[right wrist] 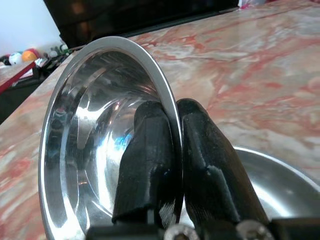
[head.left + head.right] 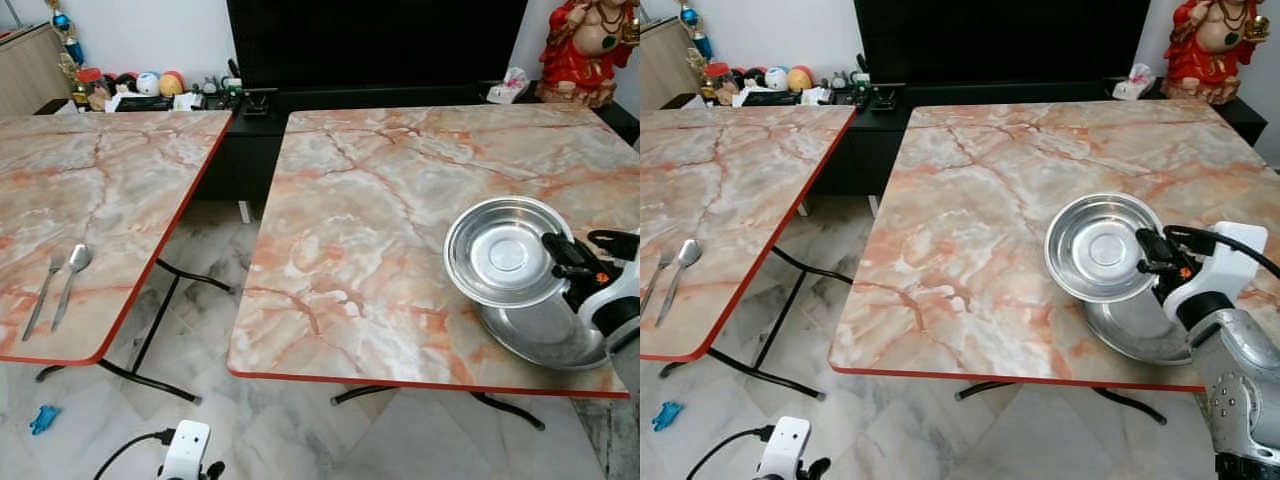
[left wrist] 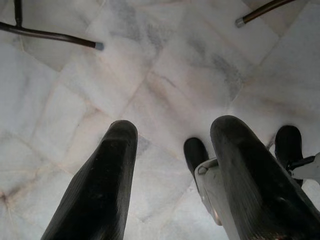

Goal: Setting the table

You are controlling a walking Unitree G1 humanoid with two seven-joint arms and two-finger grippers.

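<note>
My right gripper [image 2: 556, 252] is shut on the rim of a shiny steel plate [image 2: 505, 250], holding it tilted just above a second steel plate [image 2: 545, 335] that lies near the front right of the marble table [image 2: 370, 200]. In the right wrist view the fingers [image 1: 150, 150] pinch the lifted plate's rim [image 1: 165, 95]. On the left table [image 2: 110, 190] a fork [image 2: 42, 292] and a spoon [image 2: 72, 282] lie side by side near the front edge. My left gripper [image 3: 170, 150] hangs open over the floor.
A gap of tiled floor [image 2: 200, 300] with black table legs [image 2: 150, 335] separates the two tables. A black TV stand [image 2: 370, 50] with clutter lies behind, a red statue [image 2: 585, 45] at the back right. A blue scrap [image 2: 42, 418] lies on the floor.
</note>
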